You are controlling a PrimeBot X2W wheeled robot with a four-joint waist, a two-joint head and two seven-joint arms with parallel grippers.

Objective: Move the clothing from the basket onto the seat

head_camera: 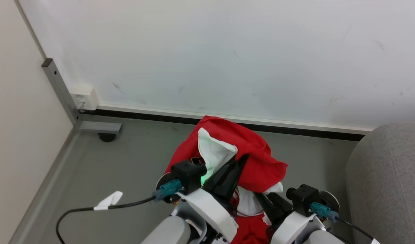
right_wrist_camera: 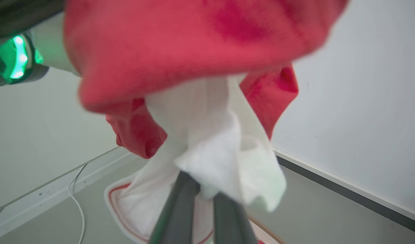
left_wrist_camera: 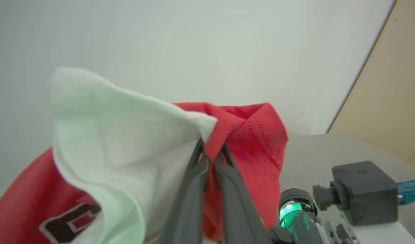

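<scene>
Closest to me, the left gripper has its jaws pressed together on a red hem of the clothing, right beside a white panel. Behind everything, the pale wall spans the upper head view, with grey floor below it and the grey seat at the right edge. The clothing hangs bunched in the air above the floor, held up between both arms and clear of the seat. My right gripper has its jaws pinching a white fold lower down.
</scene>
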